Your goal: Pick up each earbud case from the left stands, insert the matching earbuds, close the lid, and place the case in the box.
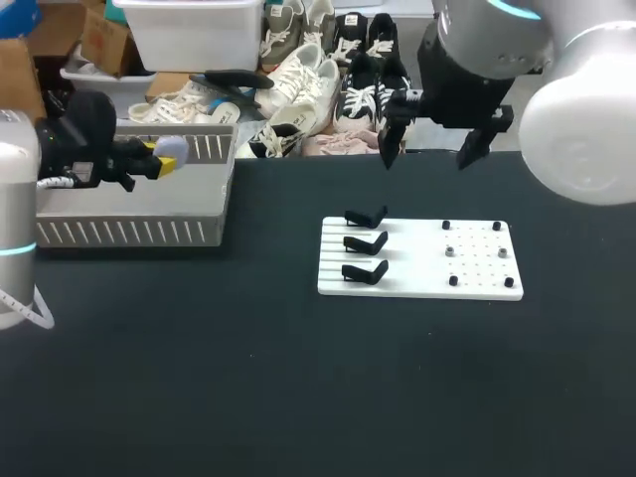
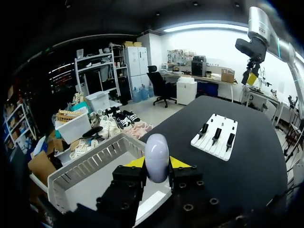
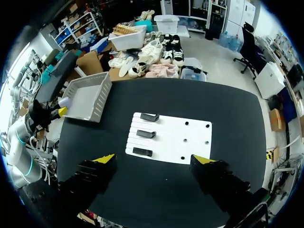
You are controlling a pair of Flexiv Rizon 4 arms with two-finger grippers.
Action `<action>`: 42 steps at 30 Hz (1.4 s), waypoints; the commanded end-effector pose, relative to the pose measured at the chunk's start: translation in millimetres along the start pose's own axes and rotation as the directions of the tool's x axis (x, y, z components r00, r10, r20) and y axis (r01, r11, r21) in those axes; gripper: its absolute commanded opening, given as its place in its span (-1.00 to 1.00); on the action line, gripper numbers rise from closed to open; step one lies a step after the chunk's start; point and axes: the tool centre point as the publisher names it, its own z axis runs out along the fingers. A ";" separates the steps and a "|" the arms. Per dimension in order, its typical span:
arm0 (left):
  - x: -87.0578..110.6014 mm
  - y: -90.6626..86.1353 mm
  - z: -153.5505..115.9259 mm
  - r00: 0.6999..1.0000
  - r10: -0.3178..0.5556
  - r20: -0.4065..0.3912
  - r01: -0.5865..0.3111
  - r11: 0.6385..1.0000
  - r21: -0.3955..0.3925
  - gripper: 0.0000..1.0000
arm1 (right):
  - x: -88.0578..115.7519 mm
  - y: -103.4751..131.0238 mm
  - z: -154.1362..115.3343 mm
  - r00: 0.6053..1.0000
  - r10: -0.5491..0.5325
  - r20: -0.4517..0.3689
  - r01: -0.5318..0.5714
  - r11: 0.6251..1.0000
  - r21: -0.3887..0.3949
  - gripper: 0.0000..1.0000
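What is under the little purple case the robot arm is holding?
The grey box lies below it, with its floor and slatted wall showing. The left gripper, shut on the earbud case, covers the spot right underneath, so that part cannot be seen.

Table (image 1: 248, 388): one, black matte top, carrying everything in the head view. Base plate (image 1: 412, 260): one, white, rectangular, lying flat on the table to the right of its middle, long side running across. The plate's left part is ribbed with parallel grooves (image 1: 331, 260); its right part is drilled with a regular grid of small holes (image 1: 477, 262).
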 end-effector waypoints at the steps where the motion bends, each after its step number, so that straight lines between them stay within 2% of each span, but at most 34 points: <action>1: 3.7 24.1 14.7 0.993 -0.022 -0.114 0.025 0.999 0.021 -1.00 | 3.2 -1.0 -0.8 1.000 0.002 0.008 -0.003 1.000 0.001 1.00; 4: 10.6 34.9 21.7 0.982 -0.015 -0.188 0.023 0.999 0.039 -1.00 | 3.2 -1.0 -0.8 1.000 0.002 0.008 -0.003 1.000 0.001 1.00; 9: 16.7 52.5 32.9 0.976 -0.051 -0.210 0.066 0.996 0.065 -1.00 | 3.2 -1.0 -0.8 1.000 0.002 0.008 -0.003 1.000 0.001 1.00; 14: 21.1 57.1 42.5 0.974 -0.060 -0.217 0.082 0.992 0.092 -1.00 | 3.2 -1.0 -0.8 1.000 0.002 0.008 -0.003 1.000 0.001 1.00; 15: 21.4 57.0 43.2 0.974 -0.063 -0.216 0.084 0.992 0.092 -0.90 | 3.2 -1.0 -0.8 1.000 0.002 0.008 -0.003 1.000 0.001 1.00; 19: 19.9 54.3 45.3 0.976 -0.048 -0.210 0.071 0.992 0.104 0.15 | 3.2 -1.0 -0.8 1.000 0.002 0.008 -0.003 1.000 0.001 1.00; 20: 17.9 52.5 44.6 0.976 -0.032 -0.214 0.056 0.993 0.105 1.00 | 3.2 -1.0 -0.8 1.000 0.002 0.008 -0.003 1.000 0.001 1.00; 22: 14.2 48.3 41.7 0.977 -0.013 -0.213 0.036 0.994 0.104 1.00 | 3.2 -1.0 -0.8 1.000 0.002 0.008 -0.003 1.000 0.001 1.00; 29: 2.1 25.4 16.9 0.989 0.045 -0.139 -0.032 0.995 0.095 1.00 | 3.2 -1.0 -0.8 1.000 0.002 0.008 -0.003 1.000 0.001 1.00; 33: -2.6 1.1 4.1 0.990 0.083 -0.110 -0.070 0.991 0.118 1.00 | 3.2 -1.0 -0.8 1.000 0.002 0.008 -0.003 1.000 0.001 1.00; 39: -3.8 -36.9 -10.6 0.995 0.088 -0.045 -0.079 0.984 0.161 1.00 | 3.2 -1.0 -0.8 1.000 0.002 0.008 -0.003 1.000 0.001 1.00; 42: -3.8 -36.9 -10.6 0.995 0.088 -0.045 -0.079 0.984 0.161 1.00 | 3.2 -1.0 -0.8 1.000 0.002 0.008 -0.003 1.000 0.001 1.00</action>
